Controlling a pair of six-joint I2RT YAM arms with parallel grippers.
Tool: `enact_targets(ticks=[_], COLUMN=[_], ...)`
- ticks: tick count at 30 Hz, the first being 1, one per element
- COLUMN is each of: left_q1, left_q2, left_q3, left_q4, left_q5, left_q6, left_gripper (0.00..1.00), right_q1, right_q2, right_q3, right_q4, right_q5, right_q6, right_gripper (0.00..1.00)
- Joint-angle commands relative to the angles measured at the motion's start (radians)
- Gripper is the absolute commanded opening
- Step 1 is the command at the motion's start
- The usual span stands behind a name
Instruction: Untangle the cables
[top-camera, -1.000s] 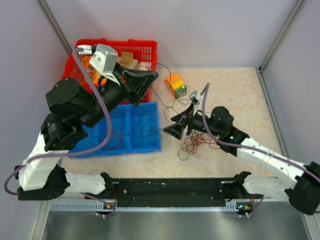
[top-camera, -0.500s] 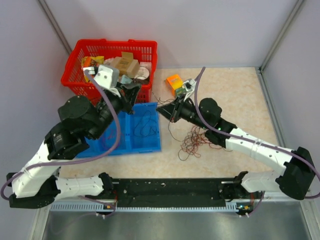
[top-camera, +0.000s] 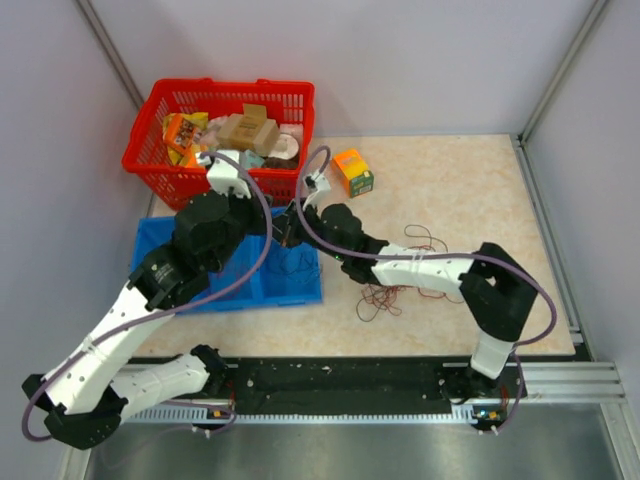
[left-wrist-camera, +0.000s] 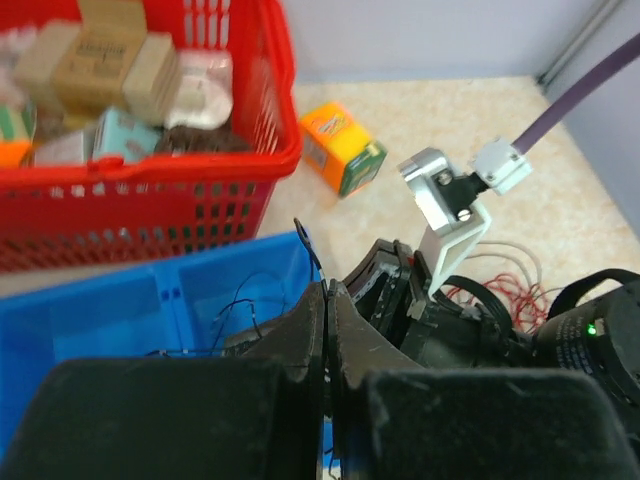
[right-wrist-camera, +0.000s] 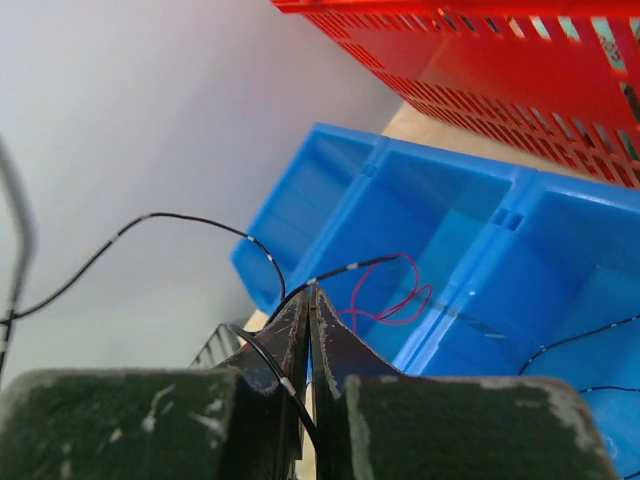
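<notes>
The cables are thin wires. A red tangle (top-camera: 390, 290) lies on the table right of the blue tray (top-camera: 200, 290), and black strands (top-camera: 298, 258) lie in the tray's right compartment. My left gripper (top-camera: 272, 222) and right gripper (top-camera: 289, 228) meet tip to tip over that compartment. The left gripper (left-wrist-camera: 328, 292) is shut, with a thin black cable (left-wrist-camera: 303, 240) rising from its tips. The right gripper (right-wrist-camera: 310, 290) is shut on a black cable (right-wrist-camera: 200, 221) that arcs left and also runs right. Below it a red cable (right-wrist-camera: 390, 296) loops in the tray (right-wrist-camera: 450, 200).
A red basket (top-camera: 150, 150) full of boxes stands behind the tray. An orange box (top-camera: 352, 170) sits on the table right of the basket. A red loop (top-camera: 425, 240) lies by the right forearm. Grey walls close in the back and both sides.
The left gripper came down from over the basket to the tray. The right gripper swung left from the table's middle to the tray and shut on the black cable.
</notes>
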Motion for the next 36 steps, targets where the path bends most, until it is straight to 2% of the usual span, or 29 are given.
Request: enact_targets(ticks=[1, 7, 9, 12, 14, 15, 18, 19, 21, 22, 26, 33, 36], left_q1=[0.086, 0.150, 0.162, 0.196, 0.202, 0.205, 0.208, 0.215, 0.227, 0.233, 0.264, 0.300, 0.320], left_q2=[-0.069, -0.107, -0.103, -0.078, -0.050, -0.040, -0.017, -0.011, -0.004, -0.001, 0.006, 0.054, 0.081], left_q3=[-0.131, -0.197, -0.217, -0.267, -0.290, -0.298, -0.321, -0.330, -0.349, -0.359, -0.390, -0.442, -0.464], left_q4=[-0.001, -0.001, 0.017, 0.090, 0.149, 0.170, 0.192, 0.193, 0.189, 0.186, 0.183, 0.195, 0.239], left_q5=[0.131, 0.178, 0.219, 0.388, 0.492, 0.511, 0.485, 0.464, 0.445, 0.395, 0.347, 0.258, 0.302], left_q6=[-0.108, -0.113, -0.130, -0.182, -0.223, -0.243, -0.275, -0.282, -0.302, -0.312, -0.363, -0.397, -0.389], left_gripper=[0.00, 0.00, 0.00, 0.00, 0.00, 0.00, 0.00, 0.00, 0.00, 0.00, 0.00, 0.00, 0.00], right_q1=[0.039, 0.057, 0.056, 0.056, 0.056, 0.057, 0.057, 0.057, 0.057, 0.059, 0.059, 0.059, 0.050], right_q2=[0.087, 0.222, 0.216, 0.180, 0.108, 0.069, -0.015, -0.044, -0.102, -0.127, -0.247, -0.556, -0.656], right_q3=[-0.002, 0.122, 0.139, 0.169, 0.112, 0.071, 0.026, 0.017, -0.012, -0.022, -0.119, -0.330, -0.370], right_q4=[0.220, 0.111, -0.004, -0.237, -0.291, -0.297, -0.403, -0.438, -0.493, -0.519, -0.575, -0.654, -0.733], right_q5=[0.102, 0.169, 0.243, 0.349, 0.380, 0.378, 0.306, 0.276, 0.210, 0.187, 0.150, 0.261, 0.308], right_q6=[-0.063, -0.129, -0.176, -0.224, -0.230, -0.230, -0.233, -0.232, -0.241, -0.245, -0.247, -0.247, -0.242], right_gripper=[0.00, 0.03, 0.06, 0.07, 0.09, 0.14, 0.36, 0.47, 0.57, 0.59, 0.66, 0.73, 0.73])
